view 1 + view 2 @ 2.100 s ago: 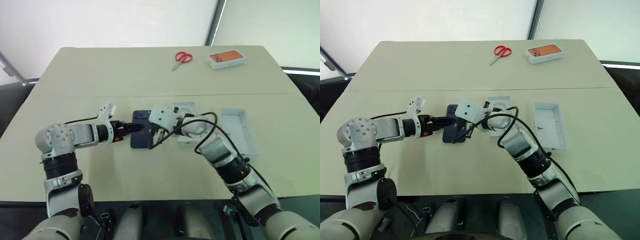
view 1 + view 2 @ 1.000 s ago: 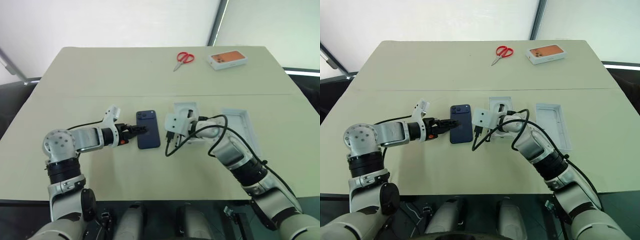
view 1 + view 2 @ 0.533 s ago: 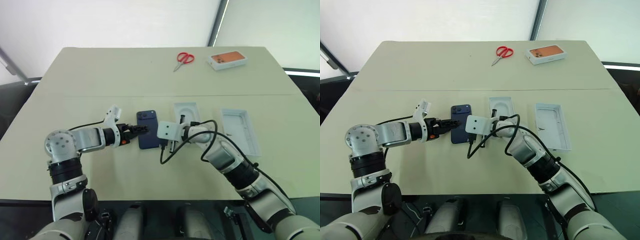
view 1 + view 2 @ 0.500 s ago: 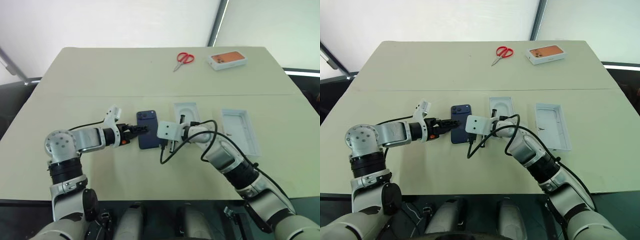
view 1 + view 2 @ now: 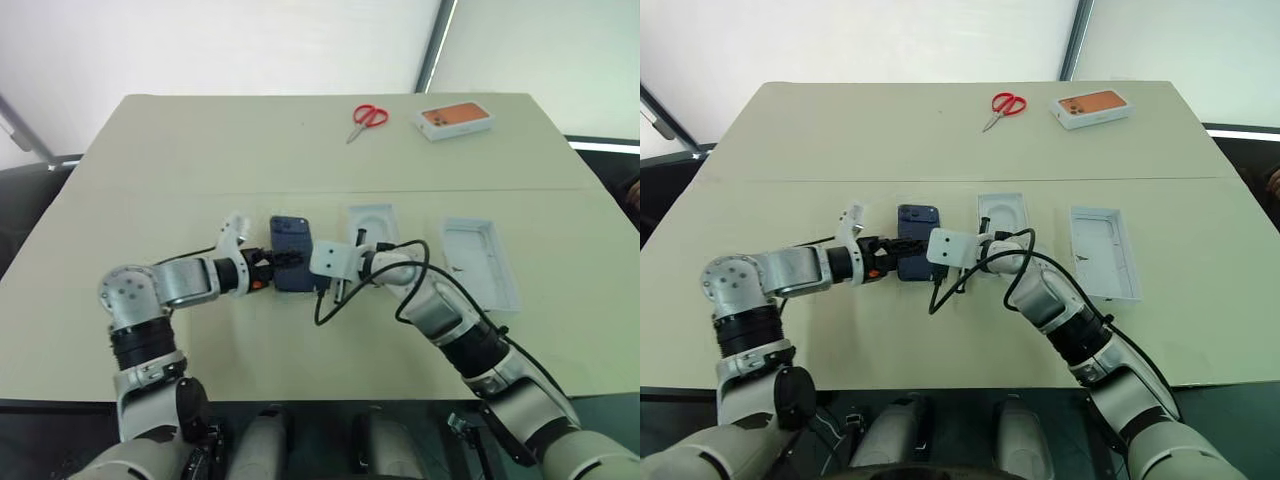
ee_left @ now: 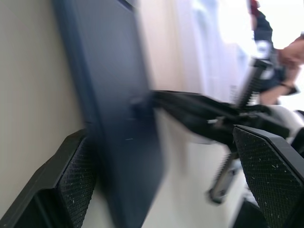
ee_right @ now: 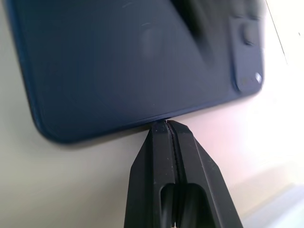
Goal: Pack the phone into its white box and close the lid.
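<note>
1. No brand or writing can be read on the phone [image 5: 292,252], which lies back up on the worktop [image 5: 200,160].
2. The left hand [image 5: 285,262] has its fingers spread wide, straddling the phone's left long edge.
3. The right hand [image 7: 167,124], fingers pressed together, touches the opposite edge.
4. The white box [image 5: 480,262] lies well right; the far worktop holds scissors and another white box.

one phone [image 5: 291,253]; three white boxes [image 5: 480,262]; one scissors [image 5: 365,118]; two pincers [image 7: 166,127].
</note>
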